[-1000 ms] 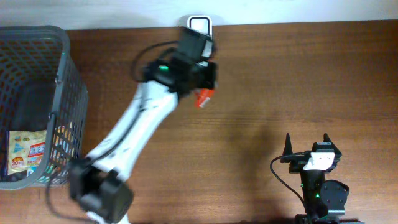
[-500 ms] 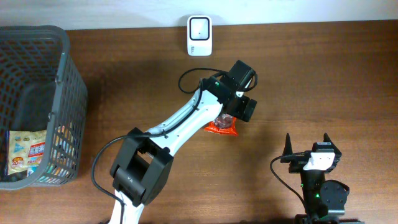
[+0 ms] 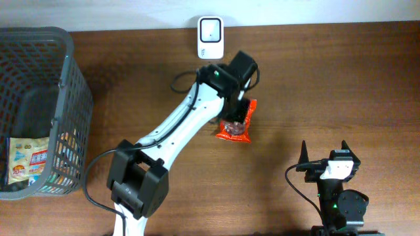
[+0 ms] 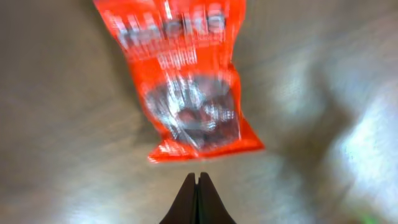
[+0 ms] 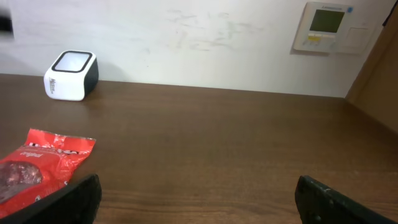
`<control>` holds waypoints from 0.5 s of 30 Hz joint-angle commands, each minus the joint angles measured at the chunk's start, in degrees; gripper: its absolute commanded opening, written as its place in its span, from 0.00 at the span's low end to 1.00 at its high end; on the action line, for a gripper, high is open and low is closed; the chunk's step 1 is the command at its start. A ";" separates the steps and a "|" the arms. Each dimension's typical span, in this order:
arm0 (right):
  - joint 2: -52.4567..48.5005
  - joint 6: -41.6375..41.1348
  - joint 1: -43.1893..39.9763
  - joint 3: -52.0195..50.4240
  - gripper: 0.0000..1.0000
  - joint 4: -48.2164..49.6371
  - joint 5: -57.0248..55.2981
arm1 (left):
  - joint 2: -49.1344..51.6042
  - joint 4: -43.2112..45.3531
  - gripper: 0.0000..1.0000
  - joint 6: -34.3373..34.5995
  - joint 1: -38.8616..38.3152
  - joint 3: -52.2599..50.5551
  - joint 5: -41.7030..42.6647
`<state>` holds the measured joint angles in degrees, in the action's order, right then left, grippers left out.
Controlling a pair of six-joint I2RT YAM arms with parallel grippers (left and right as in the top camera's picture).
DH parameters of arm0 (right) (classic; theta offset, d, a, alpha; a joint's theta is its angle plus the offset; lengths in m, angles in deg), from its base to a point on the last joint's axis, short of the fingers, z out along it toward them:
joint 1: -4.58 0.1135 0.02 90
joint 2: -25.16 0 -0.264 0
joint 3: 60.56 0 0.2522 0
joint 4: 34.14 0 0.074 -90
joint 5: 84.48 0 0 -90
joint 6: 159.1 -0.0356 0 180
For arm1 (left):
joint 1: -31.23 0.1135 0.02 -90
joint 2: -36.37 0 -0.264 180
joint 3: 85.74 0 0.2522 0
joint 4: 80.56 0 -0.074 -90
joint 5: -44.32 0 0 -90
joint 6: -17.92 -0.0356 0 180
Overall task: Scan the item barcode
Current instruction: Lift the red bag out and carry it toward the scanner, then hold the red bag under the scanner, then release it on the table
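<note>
The red bag (image 3: 236, 126) is laid on the table (image 3: 341, 78), near the scanner (image 3: 210, 29). The left gripper (image 4: 198, 186) is shut empty over it; the right gripper (image 3: 324, 147) is opened wide. The bag could be shoved away by shut fingers.

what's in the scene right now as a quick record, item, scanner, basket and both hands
item: red snack packet, flat on the table, not held
scanner: white, at the table's far edge, apart from the packet
left hand: shut, holding nothing, close to the packet
right hand: open, empty, at the near edge
basket: grey, at the left, another packet inside
</note>
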<state>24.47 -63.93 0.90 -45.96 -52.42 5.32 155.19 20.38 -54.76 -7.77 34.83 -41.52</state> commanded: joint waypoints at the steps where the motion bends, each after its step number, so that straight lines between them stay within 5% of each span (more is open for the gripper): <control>1: 0.37 0.39 0.35 -0.52 0.98 -0.11 -0.31 | 0.31 1.77 0.00 5.86 -1.57 -7.52 3.56; 15: 0.37 0.39 0.35 -0.52 0.99 -0.11 -0.31 | 5.33 26.77 0.00 6.82 -1.68 -18.60 -5.27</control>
<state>24.47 -63.93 0.90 -45.96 -52.42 5.32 156.66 42.89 -48.05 -9.74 17.03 -44.18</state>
